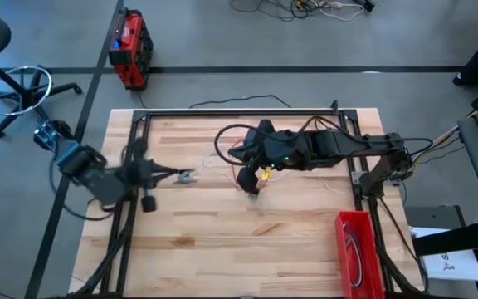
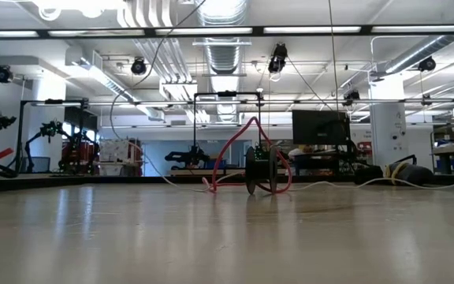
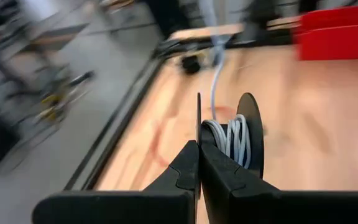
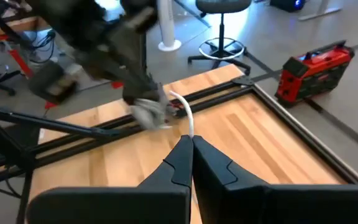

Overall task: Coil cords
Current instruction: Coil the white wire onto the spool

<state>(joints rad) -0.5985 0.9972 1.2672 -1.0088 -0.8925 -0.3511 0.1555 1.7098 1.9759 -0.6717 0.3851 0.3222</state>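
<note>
We find no brand, label or writing that can be read anywhere. From above, the left arm reaches in from the left edge of the wooden tabletop [image 1: 222,241], stretched roughly level toward the middle, and its left tool [image 1: 185,176] sits over the left half of the boards. In its own wrist view the two dark fingers [image 3: 194,163] are pressed together on the thin rim of a small black spool [image 3: 244,130] wound with the white cord [image 3: 232,135], whose free end trails off across the boards. The right arm comes in from the right side, bent at the elbow and lying low across the tabletop's centre, with the right tool [image 1: 251,184] pointing toward the far left corner. In the right wrist view its fingers [image 4: 188,158] are drawn together with the white cord [image 4: 185,115] running out from between the tips. The red cord [image 1: 241,156] lies in a loose loop at mid-tabletop beside the right tool; the level view shows it arching up as a red loop [image 2: 239,150] over a dark spool. A red bin [image 1: 357,249] sits at the near right corner, with thin dark cords lying inside.
</note>
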